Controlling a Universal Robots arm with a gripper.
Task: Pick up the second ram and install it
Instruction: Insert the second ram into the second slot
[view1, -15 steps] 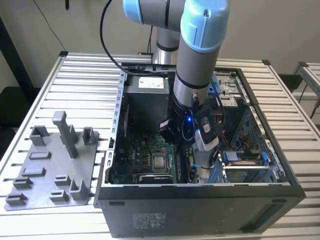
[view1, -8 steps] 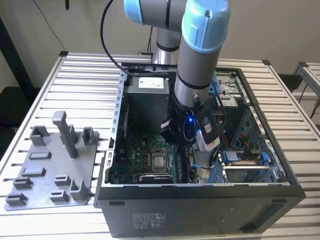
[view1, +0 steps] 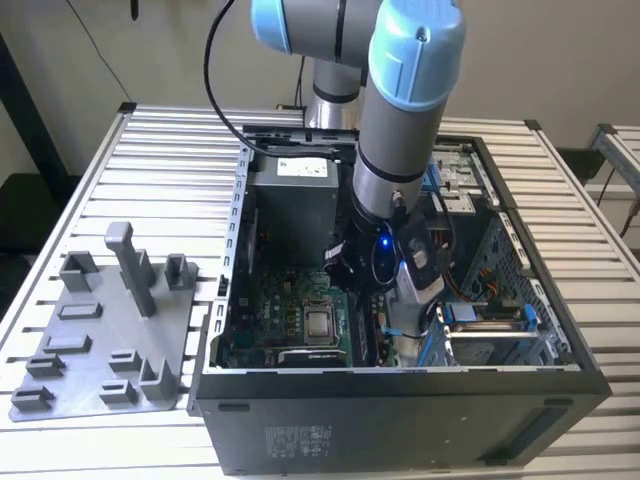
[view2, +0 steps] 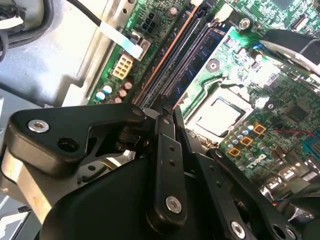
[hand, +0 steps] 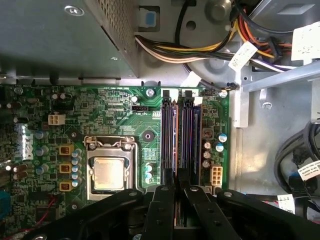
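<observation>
The arm reaches down into the open computer case (view1: 400, 395), which lies on its side on the slatted bench (view1: 170, 160) so that the green motherboard (hand: 115, 110) faces up and can be worked on from above. The tool (hand: 179, 192) hangs low over the near end of the memory slots (hand: 179, 140). These run as dark parallel channels just beside the processor (hand: 109, 172), between it and a row of small capacitors. The tool's long axis is lined up with those channels, which I judge to be the point of the pose: a stick only goes in straight and square. In the second wrist view a stick with blue chips (view2: 200, 52) stands seated in one channel. I cannot tell whether that is the second ram, or whether the second ram is in the tool's grip above the slots. Nor can I tell whether the tool is clenched or released. At the exterior view's left, well apart from the case, the grey holder tray (view1: 100, 340) sits on the bench. No stick can be made out in its blocks, which suggests the pick-up part is done and the work is at the slots.
</observation>
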